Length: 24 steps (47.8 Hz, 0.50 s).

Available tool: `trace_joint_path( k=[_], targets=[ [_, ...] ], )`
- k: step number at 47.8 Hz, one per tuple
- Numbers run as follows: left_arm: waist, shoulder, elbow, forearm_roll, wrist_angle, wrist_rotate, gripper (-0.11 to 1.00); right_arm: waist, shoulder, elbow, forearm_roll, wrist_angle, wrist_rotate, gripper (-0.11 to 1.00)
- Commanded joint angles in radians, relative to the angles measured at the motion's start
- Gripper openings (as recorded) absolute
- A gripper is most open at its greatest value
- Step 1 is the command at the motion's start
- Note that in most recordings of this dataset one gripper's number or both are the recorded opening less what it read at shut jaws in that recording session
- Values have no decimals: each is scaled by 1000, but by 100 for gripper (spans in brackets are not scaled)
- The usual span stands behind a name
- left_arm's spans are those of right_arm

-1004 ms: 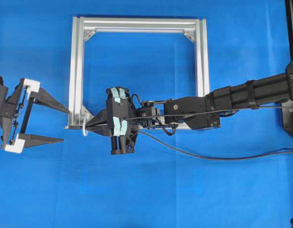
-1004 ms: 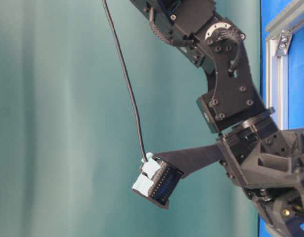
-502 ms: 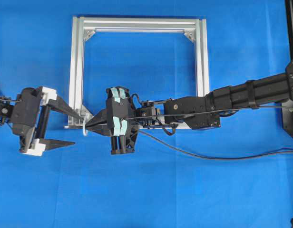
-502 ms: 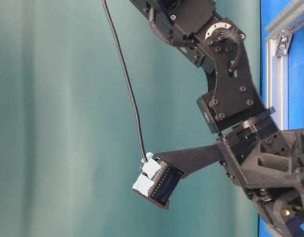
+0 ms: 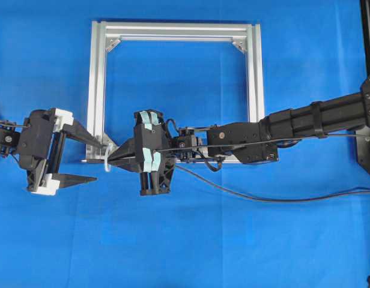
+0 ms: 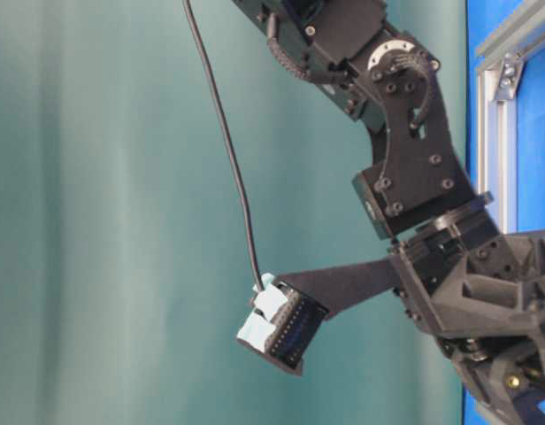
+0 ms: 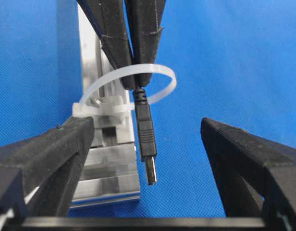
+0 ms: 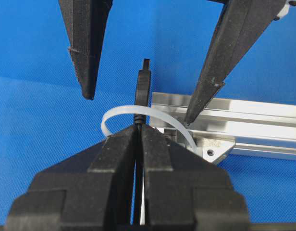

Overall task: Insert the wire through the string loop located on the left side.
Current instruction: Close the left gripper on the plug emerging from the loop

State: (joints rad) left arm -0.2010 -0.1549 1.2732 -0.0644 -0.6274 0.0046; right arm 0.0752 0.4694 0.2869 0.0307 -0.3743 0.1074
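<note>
Wire (image 7: 145, 129) plug through string loop (image 7: 160, 77), right jaws clamped on it, left jaws wide around the tip.

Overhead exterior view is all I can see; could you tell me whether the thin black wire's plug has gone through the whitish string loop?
Observer: Yes; in the left wrist view the thin black wire runs through the translucent whitish string loop, its stiff silver-tipped plug poking out.
Operator: Thank you; who holds it?
Observer: The right gripper is shut on the wire just behind the plug.
Operator: And the left gripper?
Observer: The left gripper is open, fingers either side of the plug, not touching it.
</note>
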Motion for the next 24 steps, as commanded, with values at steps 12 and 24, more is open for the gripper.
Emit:
trace_joint_path(
  k=[12, 24],
  targets=[
    [3, -12, -6, -2, -3, -2, 87, 2, -23, -18, 2, -3, 2, -10],
    [11, -14, -12, 3, 6, 8, 60, 2, -23, -18, 2, -3, 2, -10]
  ],
)
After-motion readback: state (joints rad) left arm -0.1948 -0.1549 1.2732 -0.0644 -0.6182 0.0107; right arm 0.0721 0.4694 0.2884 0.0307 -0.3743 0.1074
